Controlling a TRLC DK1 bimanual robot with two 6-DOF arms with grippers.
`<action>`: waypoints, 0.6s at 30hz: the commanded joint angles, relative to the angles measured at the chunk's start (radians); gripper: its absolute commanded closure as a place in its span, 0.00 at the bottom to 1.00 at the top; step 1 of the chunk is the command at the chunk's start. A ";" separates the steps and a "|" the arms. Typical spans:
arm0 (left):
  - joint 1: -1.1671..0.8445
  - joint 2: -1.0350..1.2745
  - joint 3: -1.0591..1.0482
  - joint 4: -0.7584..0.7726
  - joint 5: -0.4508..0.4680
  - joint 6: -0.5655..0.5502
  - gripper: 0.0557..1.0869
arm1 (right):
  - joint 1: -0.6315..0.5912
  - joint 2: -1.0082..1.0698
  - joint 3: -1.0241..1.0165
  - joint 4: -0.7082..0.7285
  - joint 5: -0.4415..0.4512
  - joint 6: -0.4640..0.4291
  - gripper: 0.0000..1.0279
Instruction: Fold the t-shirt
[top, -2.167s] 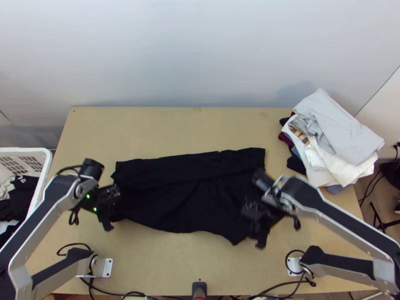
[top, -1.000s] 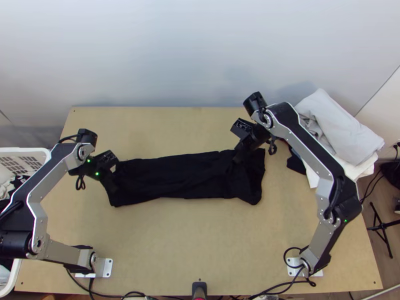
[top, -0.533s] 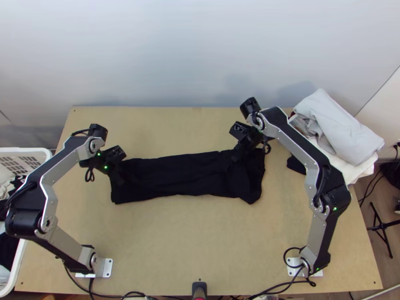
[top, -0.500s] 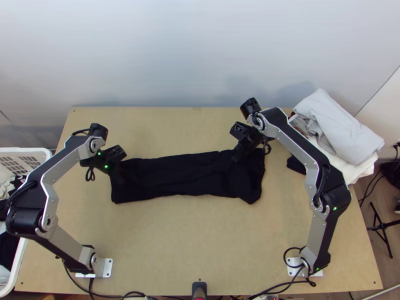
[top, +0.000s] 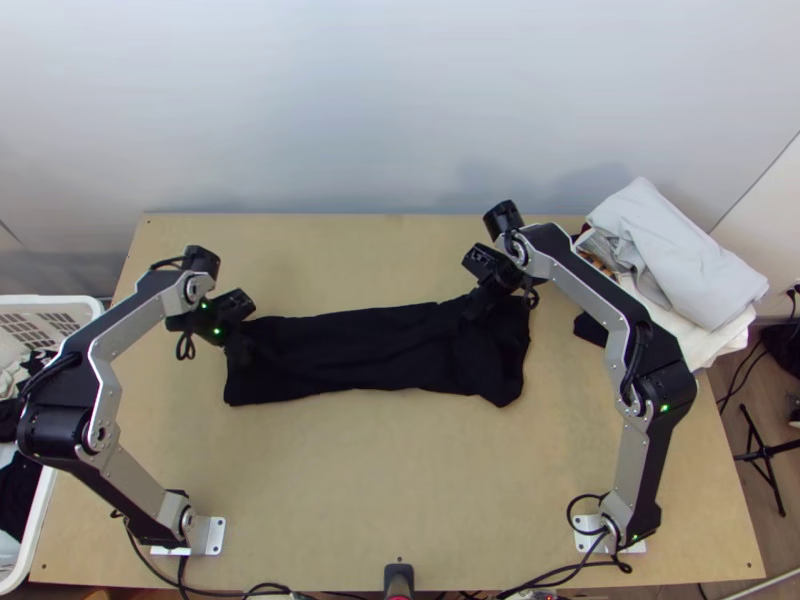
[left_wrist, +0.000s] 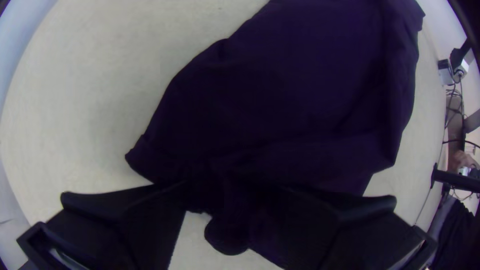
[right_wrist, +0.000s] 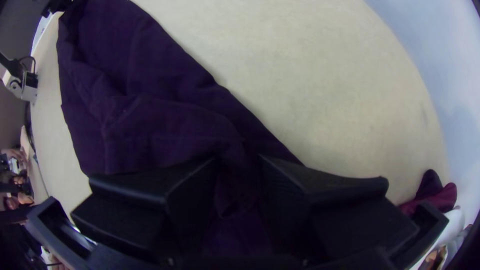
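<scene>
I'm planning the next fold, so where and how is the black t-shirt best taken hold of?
Probably by the near corner of the t-shirt's left end in the top view, from its left side and above: it lies as a long folded strip with a fairly straight short edge there, while the right end bulges and looks rumpled.

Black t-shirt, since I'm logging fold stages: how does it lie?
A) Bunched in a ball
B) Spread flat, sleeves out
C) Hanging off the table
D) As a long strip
D: the black t-shirt lies as a long strip across the table, the left gripper and right gripper at opposite ends.
</scene>
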 joint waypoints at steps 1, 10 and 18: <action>0.034 -0.032 0.017 0.044 -0.050 -0.018 0.05 | 0.000 -0.018 -0.010 0.013 0.021 0.009 0.52; 0.087 -0.087 0.120 -0.052 -0.039 -0.032 0.05 | -0.007 -0.059 -0.022 -0.002 0.066 0.009 0.27; 0.126 -0.139 0.132 -0.107 -0.011 -0.027 0.05 | -0.005 -0.133 -0.010 -0.030 0.087 0.006 0.13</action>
